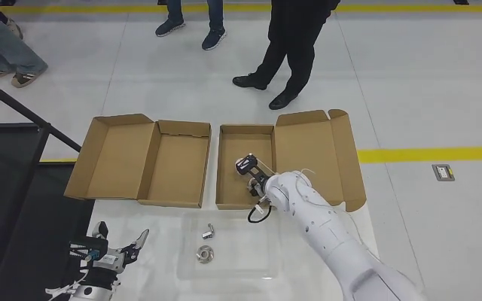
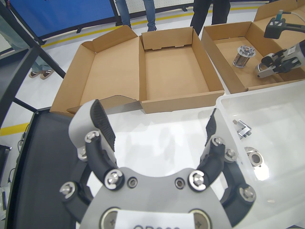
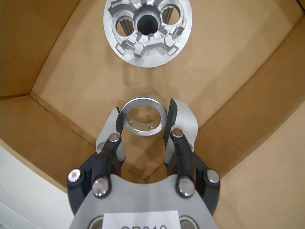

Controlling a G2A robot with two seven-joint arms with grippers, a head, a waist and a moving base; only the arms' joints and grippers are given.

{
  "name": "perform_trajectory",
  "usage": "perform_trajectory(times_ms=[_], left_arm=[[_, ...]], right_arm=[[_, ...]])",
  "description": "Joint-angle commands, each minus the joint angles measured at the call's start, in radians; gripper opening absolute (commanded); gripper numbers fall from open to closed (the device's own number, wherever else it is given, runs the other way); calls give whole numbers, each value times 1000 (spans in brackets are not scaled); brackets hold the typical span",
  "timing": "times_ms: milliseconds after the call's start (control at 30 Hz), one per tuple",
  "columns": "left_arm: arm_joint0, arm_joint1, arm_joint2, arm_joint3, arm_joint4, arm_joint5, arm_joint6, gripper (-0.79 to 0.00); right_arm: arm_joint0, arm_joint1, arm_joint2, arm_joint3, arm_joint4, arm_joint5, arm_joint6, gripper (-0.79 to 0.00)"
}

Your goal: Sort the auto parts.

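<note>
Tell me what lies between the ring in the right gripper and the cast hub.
Nothing: bare box floor separates ring and hub, per the right wrist view.

1. From above, my right arm [image 1: 301, 197] covers part of the right box [image 1: 237, 154] floor.
2. The near metal part [image 1: 205, 254] and far metal part [image 1: 210, 229] in the clear bin [image 1: 252, 252] are a flanged ring and a small bracket, respectively.
3. I cannot tell whether the ring [image 3: 143, 117] touches the floor.
</note>
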Motion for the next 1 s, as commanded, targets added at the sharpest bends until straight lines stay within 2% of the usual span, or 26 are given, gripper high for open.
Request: perform_trajectory(times_ms=[0, 67, 167, 267, 333, 467, 633, 800, 833, 933, 967], left_arm=[[0, 0, 0, 0, 0, 0, 0, 0], [0, 0, 0, 0, 0, 0, 0, 0], [0, 0, 0, 0, 0, 0, 0, 0], [0, 0, 0, 0, 0, 0, 0, 0], [0, 0, 0, 0, 0, 0, 0, 0], [0, 0, 0, 0, 0, 0, 0, 0], [0, 0, 0, 0, 0, 0, 0, 0], [0, 0, 0, 0, 0, 0, 0, 0], [0, 0, 0, 0, 0, 0, 0, 0], [0, 0, 0, 0, 0, 0, 0, 0], [0, 0, 0, 0, 0, 0, 0, 0]], right_arm=[[1, -1, 1, 3, -3, -9, -15, -394], [2, 0, 2, 1, -13, -9, -22, -360], [-7, 7, 11, -29, -24, -26, -56, -382], [-34, 23, 25, -100, -51, -46, -97, -394], [-65, 41, 42, -170, -80, -64, -123, -376], [-172, 89, 90, -391, -163, -118, -149, -354], [-354, 147, 170, -727, -280, -170, -104, -332], [-503, 185, 208, -984, -377, -287, -114, -317], [-524, 192, 215, -1014, -392, -319, -129, -308], [-577, 213, 230, -1086, -442, -448, -203, -212], [-598, 220, 237, -1106, -464, -481, -237, -151]])
